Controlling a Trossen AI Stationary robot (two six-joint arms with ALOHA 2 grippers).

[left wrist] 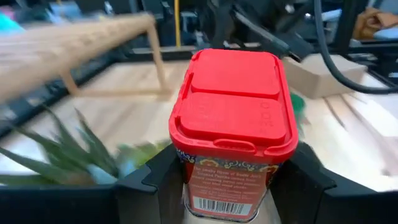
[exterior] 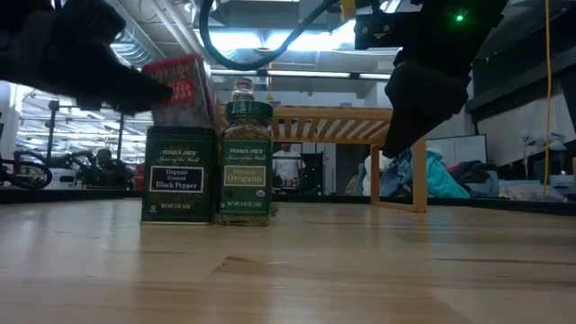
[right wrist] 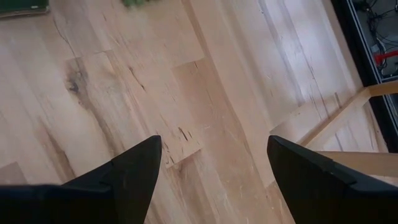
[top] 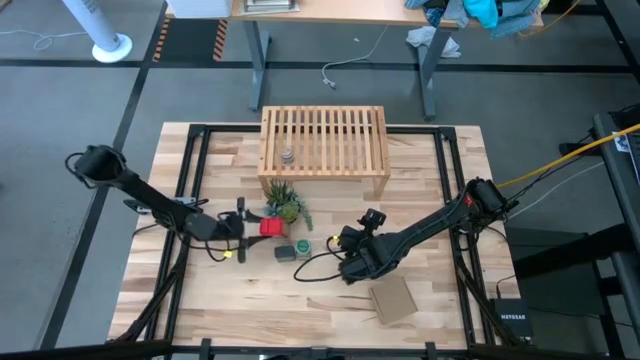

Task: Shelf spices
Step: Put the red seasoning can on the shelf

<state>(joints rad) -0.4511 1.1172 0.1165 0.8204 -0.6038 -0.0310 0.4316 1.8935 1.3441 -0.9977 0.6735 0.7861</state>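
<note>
At about seven o'clock from the shelf (top: 323,142), the left gripper (top: 256,226) clamps the red tin (top: 271,227) between its fingers, lifted above the table (top: 430,170) beside the potted plant (top: 284,203). The black pepper tin (top: 286,252) and the green-capped oregano jar (top: 303,245) stand side by side at five o'clock from the red tin. A tiny jar (top: 287,157) sits on the shelf's slats. The right gripper (top: 358,238) hovers wide and empty near the cardboard piece (top: 393,300).

Two dark jointed arms trailing black cables, each claw's fingers matte black.
</note>
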